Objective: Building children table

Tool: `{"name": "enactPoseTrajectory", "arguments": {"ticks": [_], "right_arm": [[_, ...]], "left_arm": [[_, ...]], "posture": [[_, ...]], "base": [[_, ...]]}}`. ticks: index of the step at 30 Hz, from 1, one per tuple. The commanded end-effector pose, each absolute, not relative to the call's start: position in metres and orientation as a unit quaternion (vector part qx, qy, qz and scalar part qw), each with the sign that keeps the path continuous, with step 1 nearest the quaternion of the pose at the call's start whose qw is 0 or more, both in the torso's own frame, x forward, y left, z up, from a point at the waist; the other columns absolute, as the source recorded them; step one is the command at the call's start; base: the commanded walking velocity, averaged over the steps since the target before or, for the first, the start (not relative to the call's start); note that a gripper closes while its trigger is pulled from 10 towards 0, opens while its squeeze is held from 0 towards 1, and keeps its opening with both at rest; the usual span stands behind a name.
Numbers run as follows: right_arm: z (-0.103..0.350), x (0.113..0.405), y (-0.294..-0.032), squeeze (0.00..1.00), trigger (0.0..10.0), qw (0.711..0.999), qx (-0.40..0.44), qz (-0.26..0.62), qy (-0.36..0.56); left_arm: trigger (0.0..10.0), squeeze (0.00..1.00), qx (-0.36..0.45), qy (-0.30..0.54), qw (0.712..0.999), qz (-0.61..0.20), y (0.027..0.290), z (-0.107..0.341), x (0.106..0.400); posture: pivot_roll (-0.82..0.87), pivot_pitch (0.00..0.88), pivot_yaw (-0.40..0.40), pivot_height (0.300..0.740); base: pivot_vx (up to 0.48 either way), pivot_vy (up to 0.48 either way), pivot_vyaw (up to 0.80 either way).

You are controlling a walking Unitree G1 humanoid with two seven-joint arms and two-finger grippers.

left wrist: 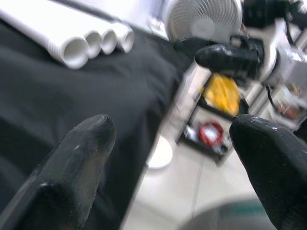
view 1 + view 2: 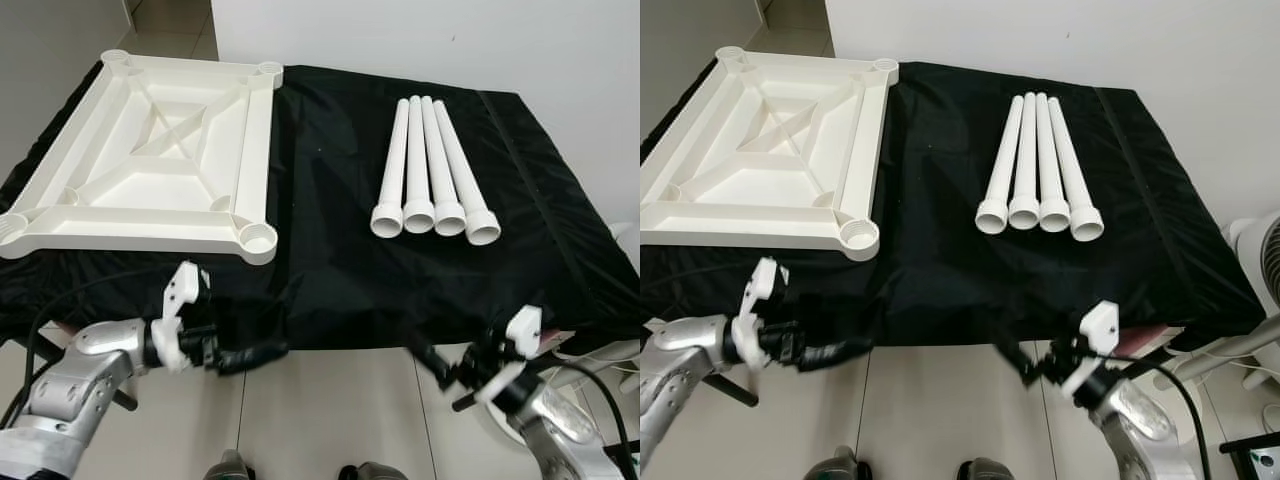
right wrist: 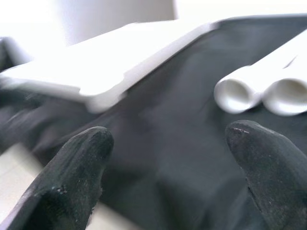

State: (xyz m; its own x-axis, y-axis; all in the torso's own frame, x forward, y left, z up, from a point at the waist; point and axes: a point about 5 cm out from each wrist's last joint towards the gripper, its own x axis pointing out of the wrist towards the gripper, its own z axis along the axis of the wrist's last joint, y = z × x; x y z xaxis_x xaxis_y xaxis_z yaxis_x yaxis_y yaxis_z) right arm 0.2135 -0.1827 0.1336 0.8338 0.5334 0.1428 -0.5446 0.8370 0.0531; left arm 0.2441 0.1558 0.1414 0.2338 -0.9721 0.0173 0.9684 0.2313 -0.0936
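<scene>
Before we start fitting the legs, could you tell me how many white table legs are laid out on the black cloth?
4, side by side and touching on the black cloth, right of the upturned tabletop: first leg, second leg, third leg, fourth leg. None seem hidden.

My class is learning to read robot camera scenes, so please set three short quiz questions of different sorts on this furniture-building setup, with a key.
1. How many white legs lie side by side on the black cloth?
2. True or false: the tabletop lies underside up, its corner sockets empty.
3. Multiple choice: the left gripper and right gripper are (A) each shut on a leg, (B) open and hanging at the near edge of the cloth, (C) resting on the tabletop.

Key: 1. Four. 2. True. 3. B; both wrist views show the fingers apart with nothing between them.
</scene>
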Motion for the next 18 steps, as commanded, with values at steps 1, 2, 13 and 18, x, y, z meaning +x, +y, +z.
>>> {"name": "enactPoseTrajectory", "arguments": {"ticks": [1, 2, 13, 18], "right_arm": [[0.14, 0.226, -0.182, 0.0, 10.0, 0.977, 0.055, 0.195, -0.066], [0.142, 0.23, -0.181, 0.0, 10.0, 0.981, 0.062, 0.171, -0.07], [0.147, 0.256, -0.2, 0.0, 10.0, 0.994, 0.016, -0.055, -0.092], [0.15, 0.259, -0.2, 0.0, 10.0, 0.989, 0.008, -0.105, -0.102]], "left_arm": [[10.0, 0.0, -0.058, -0.008, 0.828, -0.558, 0.152, 0.149, 0.258], [10.0, 0.0, -0.066, -0.018, 0.841, -0.537, 0.151, 0.15, 0.263], [10.0, 0.0, -0.078, -0.056, 0.942, -0.321, 0.163, 0.154, 0.324], [10.0, 0.0, -0.044, -0.05, 0.973, -0.222, 0.157, 0.161, 0.344]], "posture": [[0.06, 0.033, -0.024, 0.74], [0.06, 0.033, -0.024, 0.74], [0.05, 0.034, -0.018, 0.74], [0.05, 0.029, -0.023, 0.74]], "base": [[0.0, 0.0, 0.0], [0.0, 0.0, 0.0], [0.0, 0.0, 0.0], [0.0, 0.0, 0.0]]}}
